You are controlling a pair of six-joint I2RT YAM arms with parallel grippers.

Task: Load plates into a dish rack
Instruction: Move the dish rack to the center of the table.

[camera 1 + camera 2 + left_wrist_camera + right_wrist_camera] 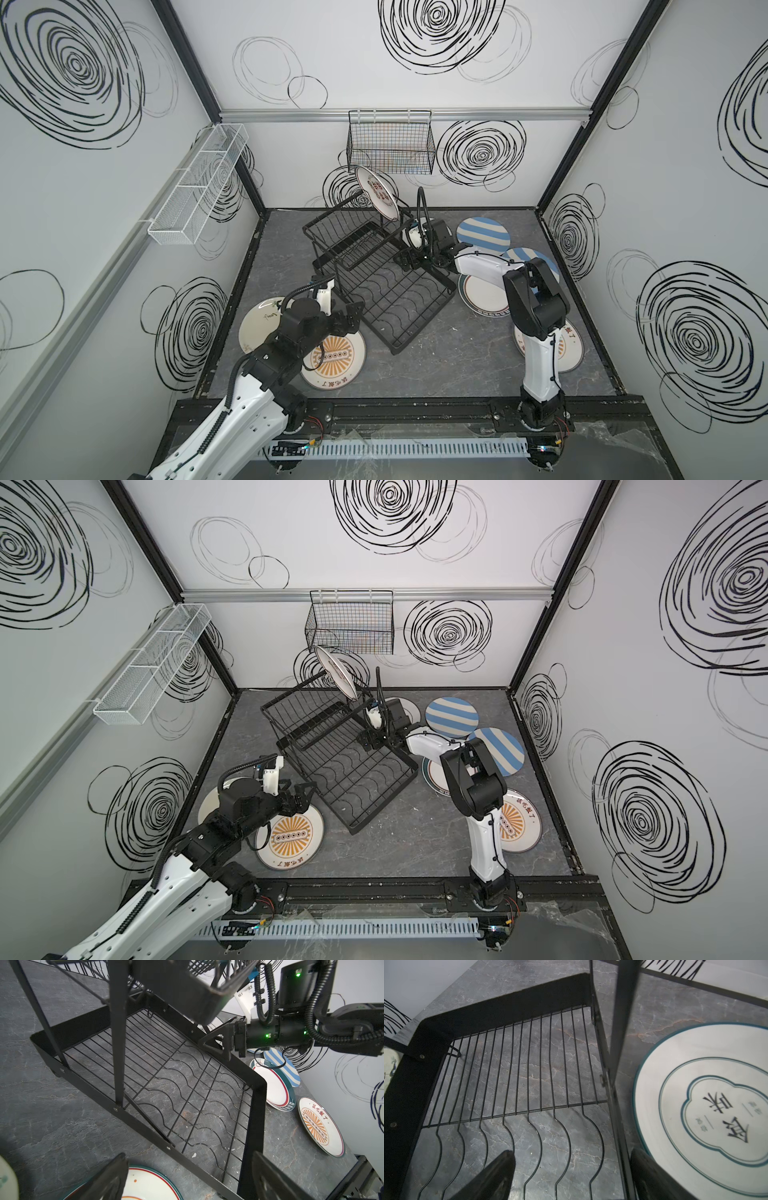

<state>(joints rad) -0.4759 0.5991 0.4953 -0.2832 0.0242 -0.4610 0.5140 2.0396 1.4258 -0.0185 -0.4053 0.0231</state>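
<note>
One plate is racked; about seven still lie flat. The left gripper [349, 318], jaws apart and empty, hovers high near a round orange sunburst ceramic plate [332, 361], touching-close to the black wire two-tier dish rack [386, 299]. Farther on, the right gripper [571, 1180], spread wide and holding nothing, straddles the rack's side rail. Beyond it, a red-character plate [377, 198] stands upright in the upper basket. The wavy lower slots are bare, so there is room.

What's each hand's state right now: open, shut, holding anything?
Left hand: open, holding nothing.
Right hand: open, holding nothing.
</note>
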